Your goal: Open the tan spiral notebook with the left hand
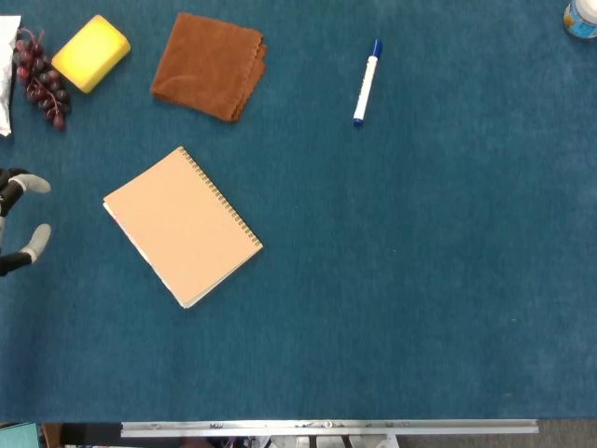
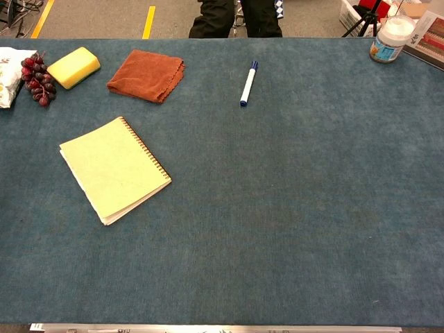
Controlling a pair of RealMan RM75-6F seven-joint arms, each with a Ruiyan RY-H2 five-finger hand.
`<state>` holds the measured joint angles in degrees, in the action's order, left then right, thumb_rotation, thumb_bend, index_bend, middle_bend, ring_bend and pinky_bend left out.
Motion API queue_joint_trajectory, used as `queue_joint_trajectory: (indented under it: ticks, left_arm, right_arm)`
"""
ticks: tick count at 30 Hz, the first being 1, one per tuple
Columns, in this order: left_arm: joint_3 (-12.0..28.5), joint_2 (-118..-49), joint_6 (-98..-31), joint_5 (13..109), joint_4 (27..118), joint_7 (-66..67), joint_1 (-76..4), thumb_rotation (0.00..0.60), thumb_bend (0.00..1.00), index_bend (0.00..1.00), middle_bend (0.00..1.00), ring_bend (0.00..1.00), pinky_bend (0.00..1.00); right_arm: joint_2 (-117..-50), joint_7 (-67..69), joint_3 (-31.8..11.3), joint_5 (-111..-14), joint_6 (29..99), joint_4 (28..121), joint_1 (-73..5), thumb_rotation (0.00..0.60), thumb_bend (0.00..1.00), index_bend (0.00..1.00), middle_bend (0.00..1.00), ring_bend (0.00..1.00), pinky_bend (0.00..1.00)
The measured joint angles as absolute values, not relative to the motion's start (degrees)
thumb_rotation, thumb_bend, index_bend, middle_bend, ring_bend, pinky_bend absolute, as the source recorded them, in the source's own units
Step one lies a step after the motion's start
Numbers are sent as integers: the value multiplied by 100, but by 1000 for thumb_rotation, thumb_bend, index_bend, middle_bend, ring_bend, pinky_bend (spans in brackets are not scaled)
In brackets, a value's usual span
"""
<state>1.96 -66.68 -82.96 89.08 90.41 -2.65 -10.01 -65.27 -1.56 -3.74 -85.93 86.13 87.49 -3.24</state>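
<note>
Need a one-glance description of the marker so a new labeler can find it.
On the blue table, look along the far edge, right of the brown folded cloth. The marker lies alone there: a slim white barrel with a blue cap, the only pen-shaped item.

The table (image 1: 420, 280) is covered in a deep teal-blue felt. The notebook (image 1: 182, 226) has a plain tan cover in the head view, though it reads more pale yellow from the chest view, with a dark wire spiral. Far left there's a bright yellow sponge (image 1: 90, 52) next to dark purple-red grapes (image 1: 42, 79). The folded cloth (image 1: 209, 65) is rusty brown. The marker (image 1: 367, 82) is white with a blue cap. The left hand (image 1: 20, 222) shows black with grey fingertips.
</note>
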Motion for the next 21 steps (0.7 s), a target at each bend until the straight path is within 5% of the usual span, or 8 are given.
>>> queue_joint_trajectory:
  ticks: [16,21]
  left_arm:
    - [150,-6638,-7946,9060,8808,-362,-1252,600,270,352,348,293,312]
    - [35,-6660,-7662,9287,8528,-427,-1453,600,270,251,240,164,256]
  right_arm:
    - [-6290,-218,-590,-8536,8667,8905,-421,600,226,607,499,436,462]
    - [-6158,-255,-740,-8439,8675,9022,-491,600,226,607,497,436,462]
